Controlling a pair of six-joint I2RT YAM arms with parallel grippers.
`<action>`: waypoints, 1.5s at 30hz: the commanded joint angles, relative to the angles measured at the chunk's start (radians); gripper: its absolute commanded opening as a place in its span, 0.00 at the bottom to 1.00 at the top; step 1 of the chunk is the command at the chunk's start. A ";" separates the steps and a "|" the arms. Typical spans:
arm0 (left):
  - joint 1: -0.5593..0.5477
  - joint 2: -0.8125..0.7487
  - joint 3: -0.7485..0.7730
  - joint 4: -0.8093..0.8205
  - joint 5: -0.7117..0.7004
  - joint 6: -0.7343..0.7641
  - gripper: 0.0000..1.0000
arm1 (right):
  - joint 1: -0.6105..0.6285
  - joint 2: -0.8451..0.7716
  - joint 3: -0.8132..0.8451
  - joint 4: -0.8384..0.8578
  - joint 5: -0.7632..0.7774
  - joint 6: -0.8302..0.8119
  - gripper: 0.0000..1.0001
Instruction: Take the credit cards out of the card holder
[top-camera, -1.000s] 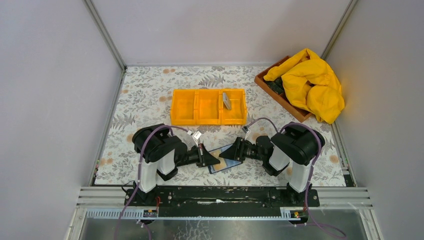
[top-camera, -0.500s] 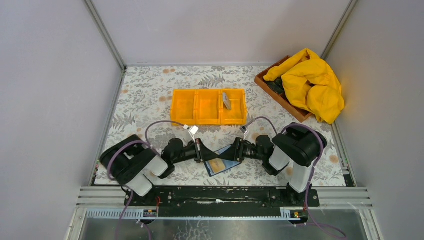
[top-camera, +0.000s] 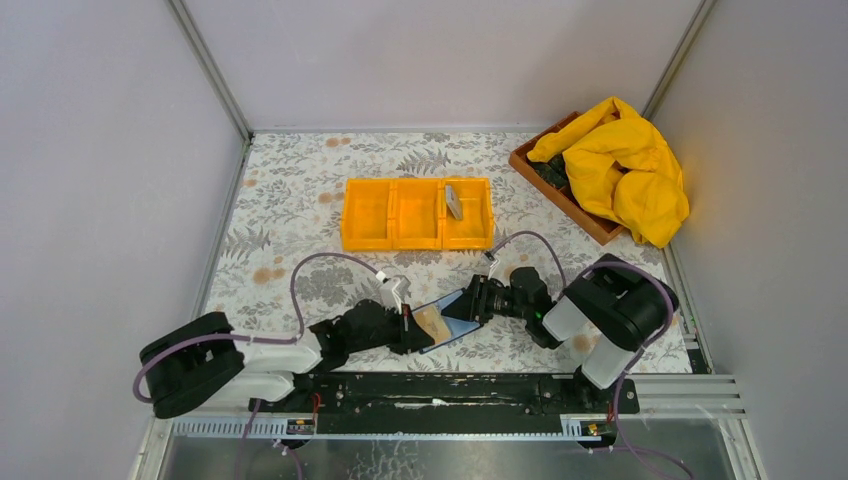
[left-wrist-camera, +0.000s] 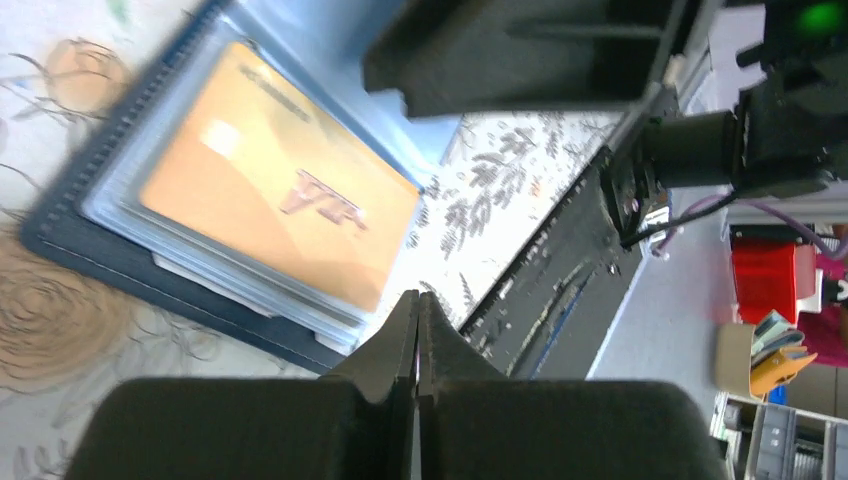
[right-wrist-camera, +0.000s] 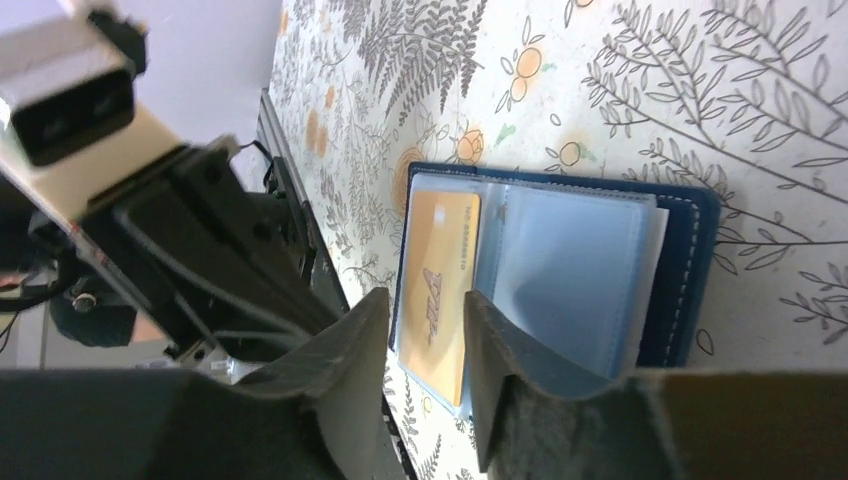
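Note:
The card holder (top-camera: 449, 327) lies open on the floral mat between my two grippers, dark blue with clear sleeves. A tan-orange credit card (top-camera: 432, 320) sits in its left sleeve, also in the left wrist view (left-wrist-camera: 270, 190) and the right wrist view (right-wrist-camera: 437, 270). A grey credit card (top-camera: 453, 201) leans in the right compartment of the orange tray (top-camera: 417, 247). My left gripper (top-camera: 410, 323) is shut and empty at the holder's near-left edge (left-wrist-camera: 110, 255). My right gripper (top-camera: 452, 307) is open, its jaws just above the tan-orange card's end (right-wrist-camera: 425, 305).
A wooden box (top-camera: 530, 170) holding a yellow cloth (top-camera: 620, 165) stands at the back right. The black base rail (top-camera: 440, 385) runs along the near edge, close in front of the holder. Grey walls close in both sides.
My left arm has swung out to the left and stretched low, its shut gripper sliding to the holder's left edge. The holder is still open, showing the tan-orange card. The right gripper stays at the holder.

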 joint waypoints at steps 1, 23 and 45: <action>-0.088 -0.103 -0.027 -0.055 -0.125 0.035 0.00 | 0.004 -0.102 0.041 -0.179 0.068 -0.103 0.38; -0.188 0.069 0.081 -0.326 -0.277 0.034 0.00 | 0.004 -0.165 0.045 -0.259 0.091 -0.134 0.33; -0.077 0.111 0.139 -0.327 -0.225 0.066 0.00 | 0.004 -0.108 0.046 -0.201 0.090 -0.114 0.41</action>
